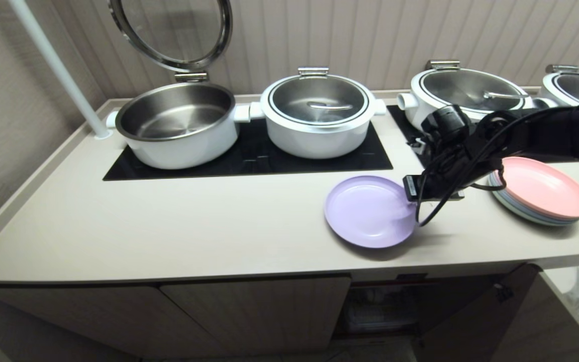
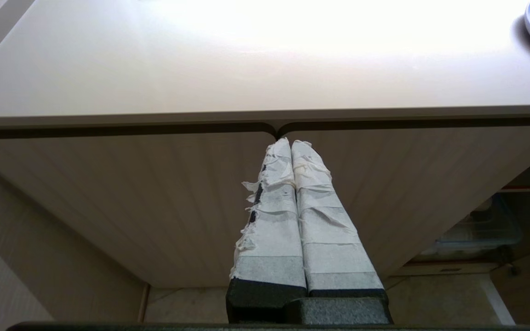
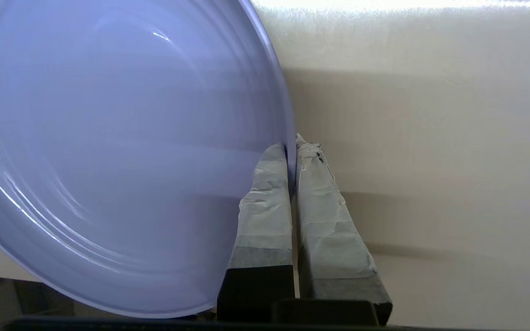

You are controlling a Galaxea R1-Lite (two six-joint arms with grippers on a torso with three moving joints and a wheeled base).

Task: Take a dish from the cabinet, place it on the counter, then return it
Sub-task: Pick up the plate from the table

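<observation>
Right gripper clamped on the lavender dish rim over the counter; left gripper closed, empty. No readable labels.

Right gripper reaches in from the right, fingers pinched together; left gripper hangs low, fingers pressed together.
</observation>
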